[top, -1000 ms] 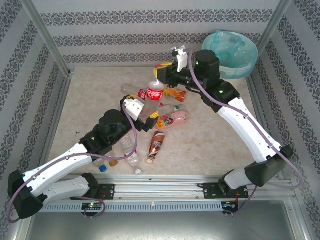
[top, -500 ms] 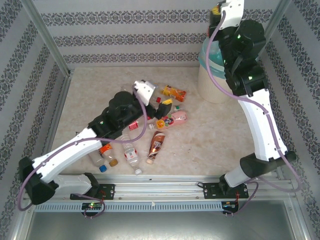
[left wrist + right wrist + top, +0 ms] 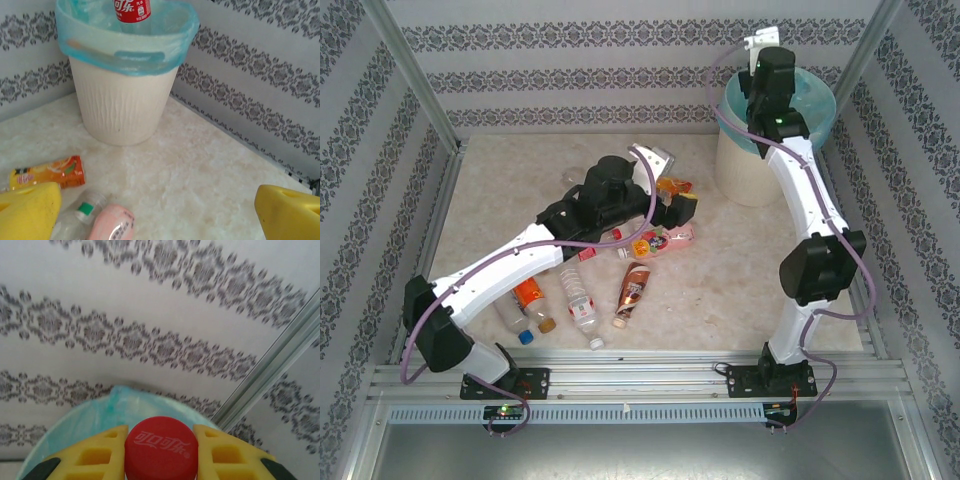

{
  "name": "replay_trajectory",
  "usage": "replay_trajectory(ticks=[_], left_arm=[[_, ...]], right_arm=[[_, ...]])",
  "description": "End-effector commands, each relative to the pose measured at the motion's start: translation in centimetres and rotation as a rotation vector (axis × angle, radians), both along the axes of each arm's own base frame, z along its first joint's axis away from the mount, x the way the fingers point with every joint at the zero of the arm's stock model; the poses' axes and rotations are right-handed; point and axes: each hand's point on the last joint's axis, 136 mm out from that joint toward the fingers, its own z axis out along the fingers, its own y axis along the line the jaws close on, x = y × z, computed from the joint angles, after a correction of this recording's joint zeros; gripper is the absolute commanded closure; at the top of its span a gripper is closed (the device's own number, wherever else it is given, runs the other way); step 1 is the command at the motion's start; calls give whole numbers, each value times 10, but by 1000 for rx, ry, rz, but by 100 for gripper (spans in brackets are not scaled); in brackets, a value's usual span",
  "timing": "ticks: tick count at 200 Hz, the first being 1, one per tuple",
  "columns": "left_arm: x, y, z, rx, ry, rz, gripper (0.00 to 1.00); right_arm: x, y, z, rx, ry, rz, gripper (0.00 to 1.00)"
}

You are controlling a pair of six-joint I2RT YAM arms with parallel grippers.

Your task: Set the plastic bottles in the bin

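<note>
One red-capped bottle (image 3: pixel 160 442) hangs clamped in the right gripper (image 3: pixel 160 452) above one bin (image 3: pixel 125 110); left gripper (image 3: pixel 159 212) wide.

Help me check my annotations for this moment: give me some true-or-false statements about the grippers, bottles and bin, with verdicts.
1. The right gripper is shut on a red-capped cola bottle over the mouth of the bin. True.
2. The left gripper holds a bottle. False: its jaws stand open and empty above the table.
3. The bin lies tipped on its side. False: it stands upright, lined with a blue-green bag.
4. A pink-label bottle lies on the table near the left gripper. True.
5. Every bottle is in the bin. False: the orange-label bottle and others lie on the table.
</note>
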Motion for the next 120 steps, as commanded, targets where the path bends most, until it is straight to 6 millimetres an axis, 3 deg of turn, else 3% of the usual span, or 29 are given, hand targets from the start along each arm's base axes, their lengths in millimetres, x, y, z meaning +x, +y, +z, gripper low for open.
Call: replay_trajectory(ticks=[1, 35, 80, 88, 98, 120], left_arm=[[-8, 15, -13, 16, 63, 28, 1], [-10, 17, -23, 29, 92, 29, 1], [-11, 17, -32, 22, 112, 30, 1], [-11, 18, -34, 23, 116, 32, 1], [-11, 18, -35, 25, 116, 33, 1], [-11, 18, -35, 29, 116, 36, 1]], right_arm=[[4, -13, -7, 100, -45, -9, 100], [11, -31, -50, 205, 20, -20, 100], [20, -45, -86, 254, 100, -18, 92], [20, -47, -88, 256, 106, -19, 81], [18, -49, -85, 261, 101, -24, 45], [14, -46, -65, 273, 70, -7, 38]])
